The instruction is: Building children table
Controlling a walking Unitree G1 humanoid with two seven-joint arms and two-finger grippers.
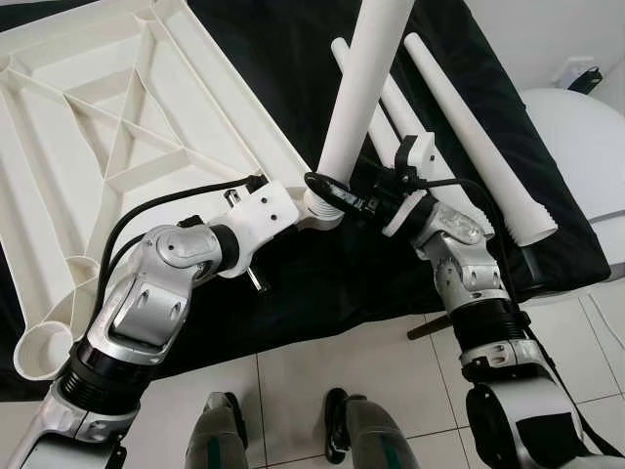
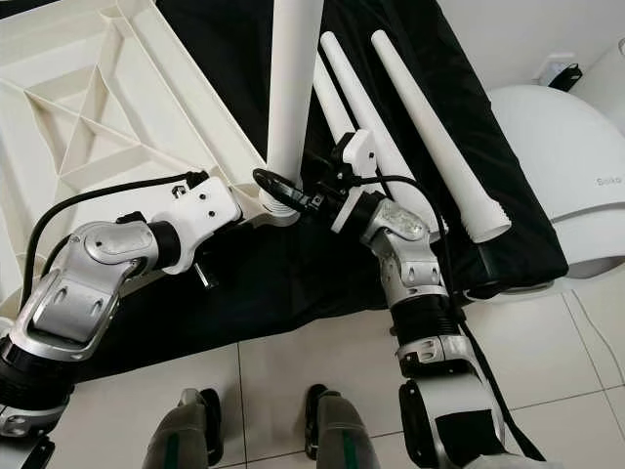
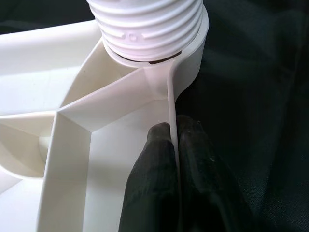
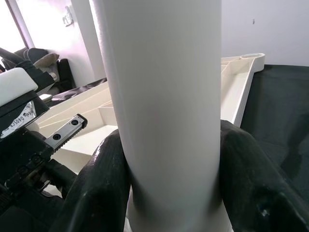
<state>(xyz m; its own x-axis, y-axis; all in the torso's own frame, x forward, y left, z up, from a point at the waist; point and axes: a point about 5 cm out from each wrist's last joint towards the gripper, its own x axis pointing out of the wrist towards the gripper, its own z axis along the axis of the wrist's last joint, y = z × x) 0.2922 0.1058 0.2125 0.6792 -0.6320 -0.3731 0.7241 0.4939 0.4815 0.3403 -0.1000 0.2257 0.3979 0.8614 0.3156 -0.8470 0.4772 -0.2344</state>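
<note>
White plastic tabletop [image 1: 107,127] lies upside down, ribbed underside up, on a black cloth [image 1: 322,264] (what carries the cloth can't be made out), filling the 9-to-12 o'clock part of the head views. Round leg socket [image 1: 322,207] at its near corner sits at about centre; another socket [image 1: 41,350] at 8 o'clock.

Upright table leg [image 1: 356,88], white tube, stands in the centre socket, rising toward 12 o'clock. Its threaded end [image 3: 147,26] shows in the left wrist view, seated in the socket collar, a thin dark gap visible under the threads.

Right tool [image 4: 169,164] is clamped around the upright leg low down, one black finger [image 4: 99,188] on each side of the tube, both touching it. Right arm [image 1: 469,264] comes in from 4 o'clock.

Left tool [image 3: 176,159] is pinched on the tabletop's thin rim wall just beside the socket, fingers [image 3: 152,164] either side of the wall and pressed to it. Left arm [image 1: 156,283] comes in from 8 o'clock.

Three loose legs [image 1: 479,147] lie on the cloth at 1 to 2 o'clock, side by side, threaded ends toward the robot. White rounded object [image 1: 581,147] at 3 o'clock (can't tell what). Tiled floor [image 1: 332,371] at 6 o'clock, with robot's feet [image 1: 352,430].
</note>
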